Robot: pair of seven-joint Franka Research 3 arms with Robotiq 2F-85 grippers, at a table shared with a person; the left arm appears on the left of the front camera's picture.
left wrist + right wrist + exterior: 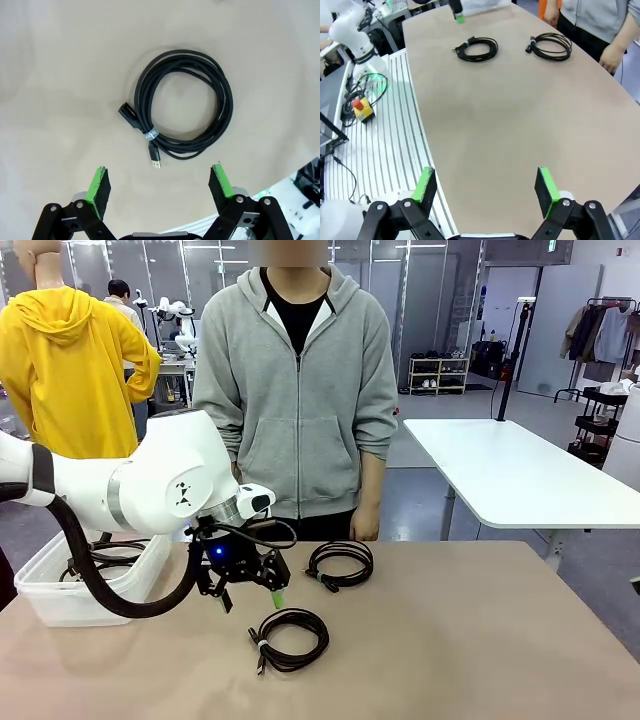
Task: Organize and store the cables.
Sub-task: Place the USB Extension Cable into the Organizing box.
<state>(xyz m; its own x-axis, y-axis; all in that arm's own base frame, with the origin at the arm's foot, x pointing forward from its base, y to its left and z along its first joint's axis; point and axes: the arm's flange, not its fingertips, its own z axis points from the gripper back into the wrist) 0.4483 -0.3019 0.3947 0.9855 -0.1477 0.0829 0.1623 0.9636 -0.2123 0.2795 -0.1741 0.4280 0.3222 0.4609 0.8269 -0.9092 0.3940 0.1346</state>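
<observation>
Cables: lying as two round coils on the tan surface, both flat and well apart from each other. Finding the near coil at lower centre of the front view and the far coil just above and to the right of it. Noting more black cord inside the translucent bin at the left edge.

Finding the left hand hanging over the surface just up-left of the near coil, pads spread wide and gripping nothing. Seeing that coil at upper centre of the left wrist view, bound by a pale tie, with a metal-tipped plug trailing loose. Finding the right hand also spread wide and empty at the bottom of its own view, far from both coils.

Judging the cord light, soft and limp, so likely sagging and swinging once lifted, though hardly fragile. Judging the rubbery jacket unlikely to slip against the pads. Recommending a pinch across the bundled strands at or beside the tie, where the loops are being held together. Advising against taking the plug end or a single strand, risking the coil unwinding.
</observation>
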